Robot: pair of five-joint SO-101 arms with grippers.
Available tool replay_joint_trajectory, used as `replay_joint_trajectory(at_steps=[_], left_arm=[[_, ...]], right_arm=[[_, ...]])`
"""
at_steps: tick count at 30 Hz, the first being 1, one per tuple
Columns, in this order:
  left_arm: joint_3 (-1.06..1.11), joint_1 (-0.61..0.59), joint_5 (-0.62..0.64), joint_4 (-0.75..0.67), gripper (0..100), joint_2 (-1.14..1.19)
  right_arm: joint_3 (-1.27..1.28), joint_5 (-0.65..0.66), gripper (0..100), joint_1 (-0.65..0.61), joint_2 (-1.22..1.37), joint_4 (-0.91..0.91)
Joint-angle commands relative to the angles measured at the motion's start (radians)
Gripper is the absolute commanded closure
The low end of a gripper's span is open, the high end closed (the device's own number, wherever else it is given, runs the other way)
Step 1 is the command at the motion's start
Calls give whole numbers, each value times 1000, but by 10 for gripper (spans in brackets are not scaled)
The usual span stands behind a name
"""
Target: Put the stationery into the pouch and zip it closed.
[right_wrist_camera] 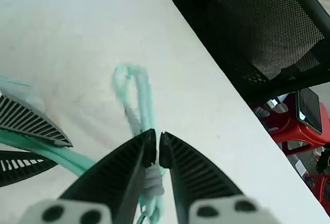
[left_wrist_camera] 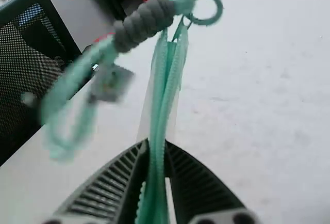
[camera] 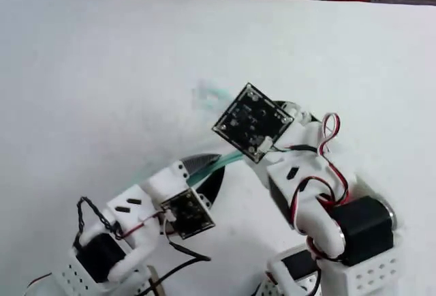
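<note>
- The left claw [left_wrist_camera: 156, 144] is clenched on the pouch [left_wrist_camera: 167, 79], gripping its mint-green zip edge, which runs up out of the jaws.
- In the high view the left claw [camera: 201, 166] sits low over the white table [camera: 102, 71]. The green edge of the pouch [camera: 228, 161] stretches from it towards the other arm.
- A mint-green cord [left_wrist_camera: 142, 22] hangs from the ring at the far end of the zip edge. It has a grey knotted wrap, and its loop is blurred.
- The right claw [right_wrist_camera: 156, 141] is shut, clear of the cord [right_wrist_camera: 136, 90], with the grey wrap beyond the jaws. The loop reaches past the fingertips, above the table.
- In the right wrist view the left claw [right_wrist_camera: 62, 152] is just beside, with the green strip running between its fingers.
- In the high view the cord [camera: 211, 95] shows faintly past the right arm's camera board.
- A black mesh chair [right_wrist_camera: 268, 22] stands beyond the table edge.
</note>
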Motion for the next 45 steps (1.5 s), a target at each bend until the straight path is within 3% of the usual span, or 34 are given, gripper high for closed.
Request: replay_joint_trajectory(at_steps=[1, 6, 10, 15, 22, 25, 29, 37, 45], left_arm=[[-14, 7, 0, -2, 978, -12], [-14, 5, 0, -2, 978, -12], [-14, 5, 0, -2, 978, -12], [-12, 5, 0, 0, 978, -12], [-11, 5, -2, 0, 978, -12], [-9, 5, -5, 0, 978, -12], [-9, 5, -5, 2, 978, -12], [-8, 5, -6, 0, 978, -12], [-8, 5, -6, 0, 978, -12]], right_arm=[[-15, -15, 979, 48, -16, -18], [141, 75, 979, 216, -13, -19], [189, 98, 951, 254, -19, -18], [58, -212, 751, 246, -7, -16], [-157, -486, 759, 71, 174, 208], [-229, -551, 759, 91, 331, 234], [-270, -560, 759, 179, 476, 252], [-215, -552, 760, 188, 493, 252], [-166, -551, 761, 76, 437, 251]])
